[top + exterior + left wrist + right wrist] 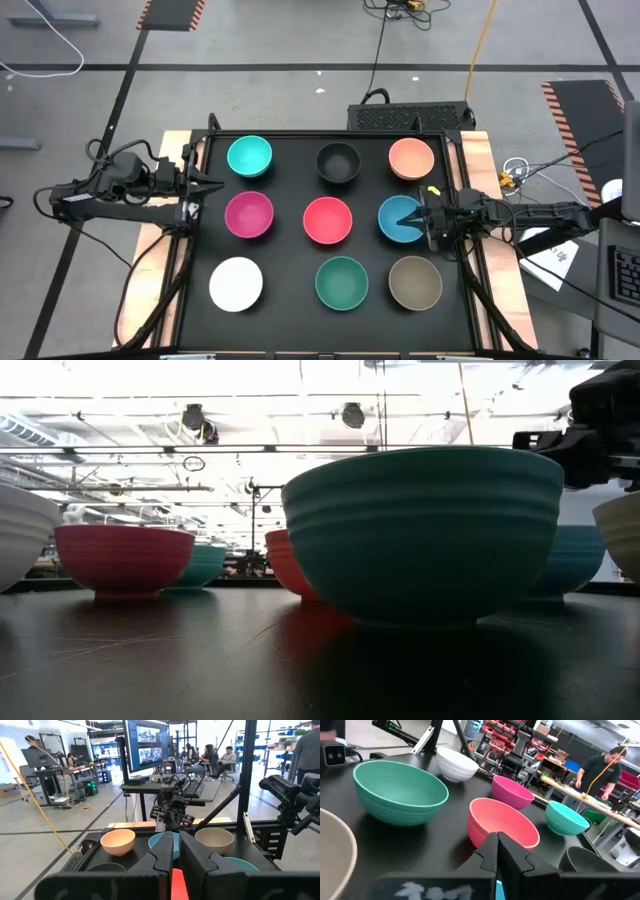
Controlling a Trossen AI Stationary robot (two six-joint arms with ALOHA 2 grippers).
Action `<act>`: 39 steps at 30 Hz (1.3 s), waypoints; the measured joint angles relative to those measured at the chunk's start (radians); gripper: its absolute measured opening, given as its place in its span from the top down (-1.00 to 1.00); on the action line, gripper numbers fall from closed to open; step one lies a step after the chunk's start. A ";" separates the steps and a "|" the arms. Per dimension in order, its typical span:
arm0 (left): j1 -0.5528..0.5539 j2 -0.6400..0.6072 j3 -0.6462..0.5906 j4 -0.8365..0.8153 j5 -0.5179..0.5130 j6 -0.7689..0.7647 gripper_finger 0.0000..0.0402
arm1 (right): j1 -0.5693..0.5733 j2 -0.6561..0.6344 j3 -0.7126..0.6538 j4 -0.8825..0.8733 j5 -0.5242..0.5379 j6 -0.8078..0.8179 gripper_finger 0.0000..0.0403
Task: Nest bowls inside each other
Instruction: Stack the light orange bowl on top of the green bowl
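**Nine bowls in a grid, right gripper at the blue one**

All nine bowls sit apart from one another in three rows of three on the black table [290,310], none inside another yet, so the nesting appears not to have begun. The even spacing leaves room for a gripper to come down at any rim.

At the left edge of the table the left gripper [215,186] waits, clear of every bowl and nearest the magenta bowl [249,214]; in its wrist view its fingers lie together, holding nothing. The left column holds the cyan bowl [249,156], the magenta one and the white bowl [236,283].

The middle column is the black bowl [338,162], red bowl [327,220] and green bowl [342,282].

On the right stand the peach bowl [411,158], blue bowl [400,219] and taupe bowl [415,282]. The right gripper [424,222] reaches in from the right edge over the blue bowl's outer rim. Its wrist view shows the fingertips close together; whether they pinch the rim I cannot tell. Its position suggests the blue bowl is the first to be lifted, probably into a neighbour.
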 joint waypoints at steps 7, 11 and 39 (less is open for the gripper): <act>0.000 0.000 0.000 0.000 0.000 0.000 0.82 | 0.000 0.000 0.000 0.026 -0.001 0.096 1.00; 0.000 0.000 0.000 0.000 0.000 0.000 0.82 | 0.000 0.000 0.000 0.027 -0.001 0.109 1.00; 0.000 0.000 0.000 0.000 0.000 0.000 0.82 | 0.000 0.000 0.000 0.029 -0.001 0.108 1.00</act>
